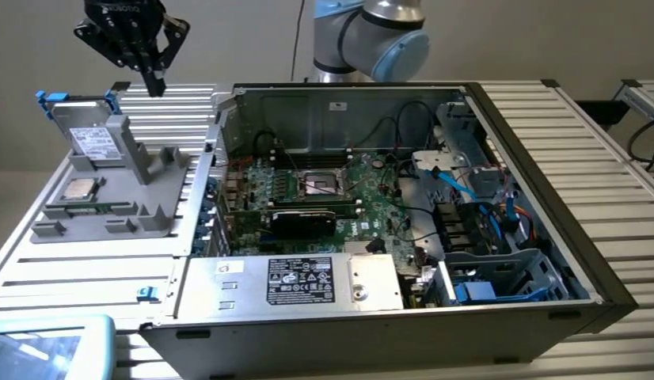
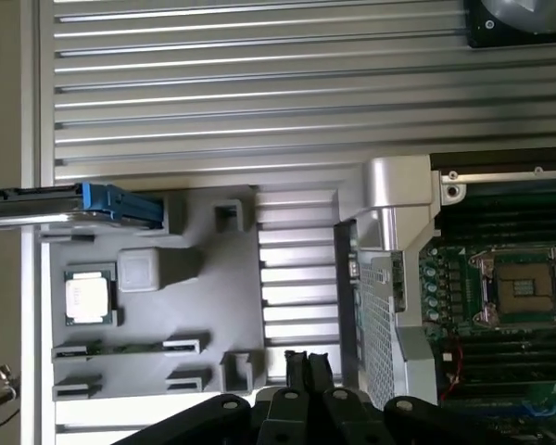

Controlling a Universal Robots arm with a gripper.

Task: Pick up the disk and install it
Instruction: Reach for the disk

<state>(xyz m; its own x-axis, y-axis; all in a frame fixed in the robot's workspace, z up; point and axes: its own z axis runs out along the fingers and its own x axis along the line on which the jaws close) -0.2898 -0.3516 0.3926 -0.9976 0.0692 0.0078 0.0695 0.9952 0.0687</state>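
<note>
End effector [image 1: 155,87] clenched, empty, hovering in open air apart from the disk [image 1: 93,141], which stands upright at the grey fixture's [image 1: 95,227] far edge; computer case [image 1: 338,103] towards the exterior view's right.

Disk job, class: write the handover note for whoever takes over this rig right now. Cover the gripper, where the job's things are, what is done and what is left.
Gripper: shut, holding nothing, up in the air near the disk's top, not touching it.
Disk: stands upright in the grey holder, to the exterior view's left of the open computer case.
Done: nothing visible; the disk is not picked up.
Left: the pickup and the install.
</note>
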